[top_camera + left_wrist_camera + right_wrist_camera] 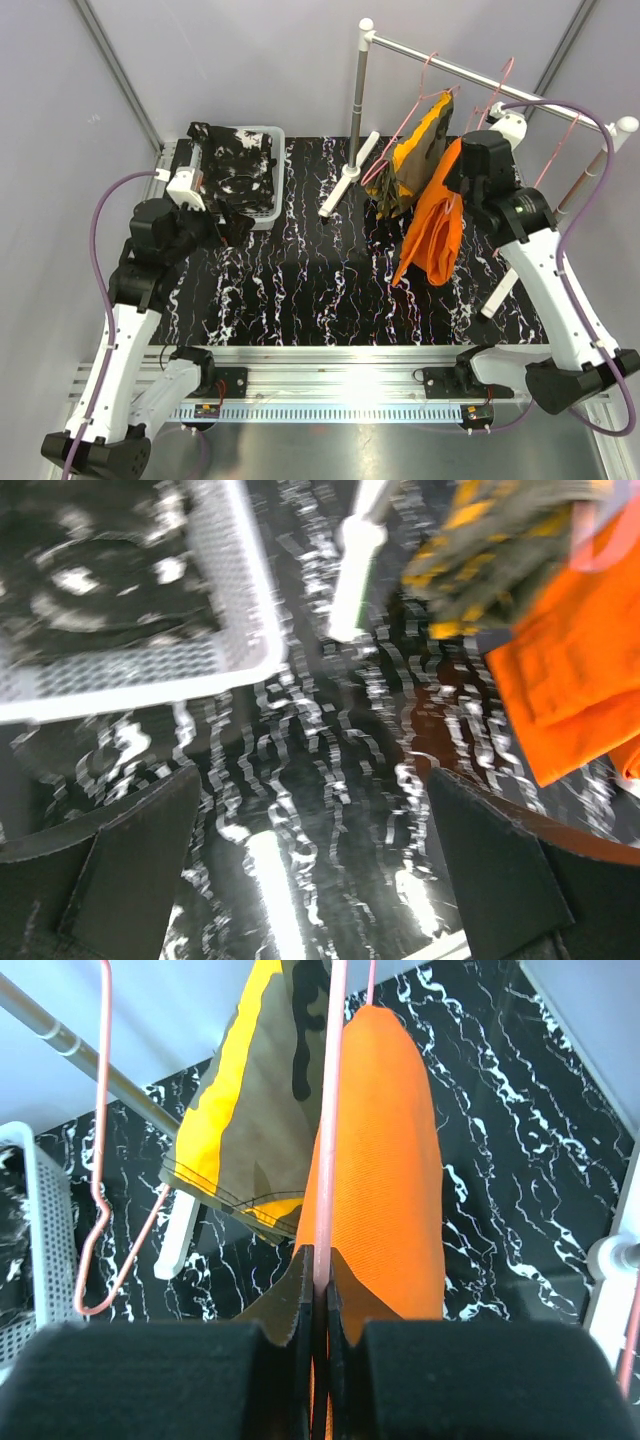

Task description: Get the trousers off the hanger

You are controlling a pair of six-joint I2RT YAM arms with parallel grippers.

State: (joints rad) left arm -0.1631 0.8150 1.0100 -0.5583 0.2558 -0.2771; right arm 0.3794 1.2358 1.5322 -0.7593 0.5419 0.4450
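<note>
The black speckled trousers (235, 165) lie in a white basket (275, 135) at the back left. The camouflage trousers (415, 160) and the plain orange trousers (437, 220) hang on pink wire hangers from a metal rail (450, 70). My right gripper (462, 195) is at the top of the orange pair. In the right wrist view it (320, 1260) is shut on the pink hanger wire (328, 1110), with the orange cloth (390, 1160) right behind and the camouflage pair (260, 1090) to its left. My left gripper (235, 225) is open and empty beside the basket; its view shows bare table between the fingers (130, 870).
The rack's white foot (340, 190) rests mid-table, and its right post (590, 180) stands behind my right arm. An empty pink hanger (100, 1160) hangs right of the orange pair. The basket's corner (250, 630) is just ahead of my left gripper.
</note>
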